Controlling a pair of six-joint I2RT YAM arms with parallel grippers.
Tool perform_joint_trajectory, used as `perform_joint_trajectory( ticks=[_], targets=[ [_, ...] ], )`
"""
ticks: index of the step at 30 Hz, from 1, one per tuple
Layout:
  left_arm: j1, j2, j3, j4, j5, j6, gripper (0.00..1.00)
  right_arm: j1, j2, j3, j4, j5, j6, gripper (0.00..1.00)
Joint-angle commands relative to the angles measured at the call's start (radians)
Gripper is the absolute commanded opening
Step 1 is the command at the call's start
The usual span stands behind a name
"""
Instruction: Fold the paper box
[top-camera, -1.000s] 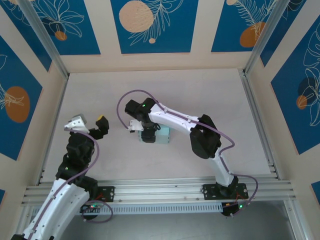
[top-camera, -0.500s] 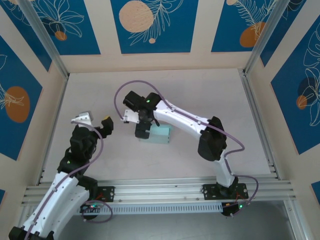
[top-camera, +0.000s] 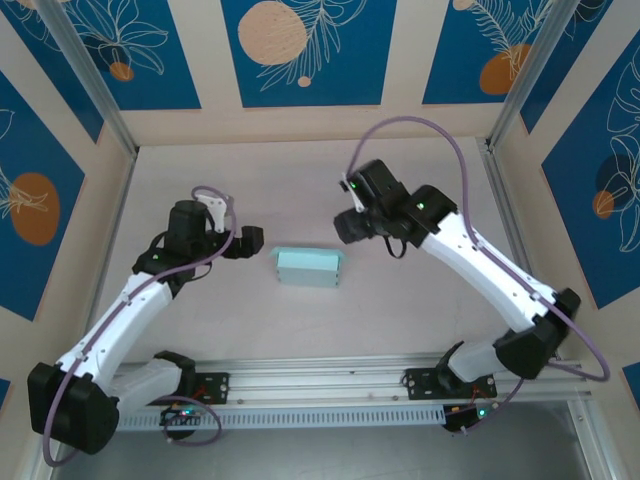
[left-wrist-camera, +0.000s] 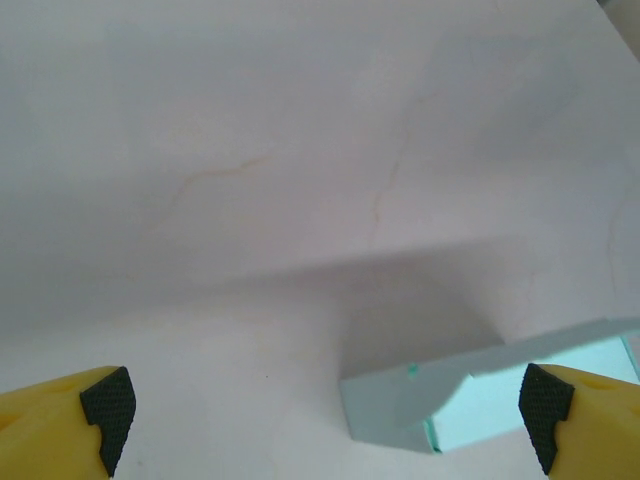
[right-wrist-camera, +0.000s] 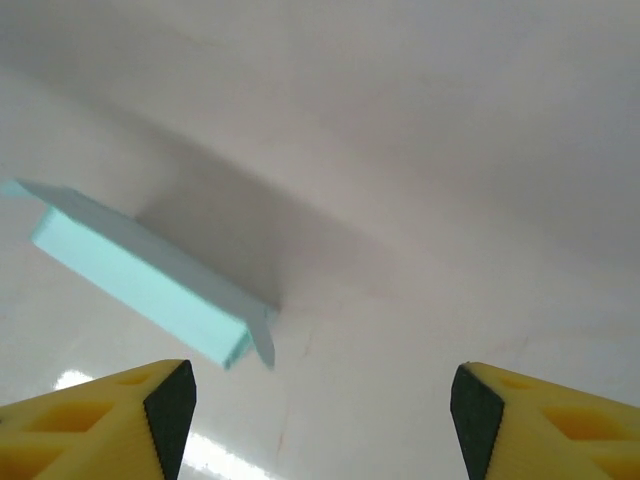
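One paper box (top-camera: 309, 267), pale blue, walls upright

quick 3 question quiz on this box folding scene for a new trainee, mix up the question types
1. What does the paper box rest on?
2. True or false: the right gripper is clamped on the box.
3. The left gripper is: A) open, B) shut, C) holding the box.
Key: 1 the table; 2 false; 3 A.
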Motion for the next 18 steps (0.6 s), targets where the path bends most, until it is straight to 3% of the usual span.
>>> perform_joint_trajectory(
  ticks=[1, 7, 12, 18],
  targets=[
    [-0.035, -0.020, 0.018, -0.017, 0.077, 0.032, 1.00, -0.036, -0.066, -0.153, 0.006, -0.126, 0.197, 0.68],
    [-0.071, -0.037, -0.051, 0.082, 0.141, 0.002, 1.00, -0.094, -0.098, -0.283, 0.095, -0.266, 0.202, 0.65],
    [-0.072, -0.064, -0.091, 0.085, 0.047, 0.012, 1.00, -0.094, -0.049, -0.287, 0.152, -0.324, 0.153, 0.62],
    [-0.073, 0.005, -0.085, 0.076, 0.119, 0.116, 0.82, -0.096, 0.050, -0.234, 0.171, -0.333, 0.083, 0.55]
  ],
)
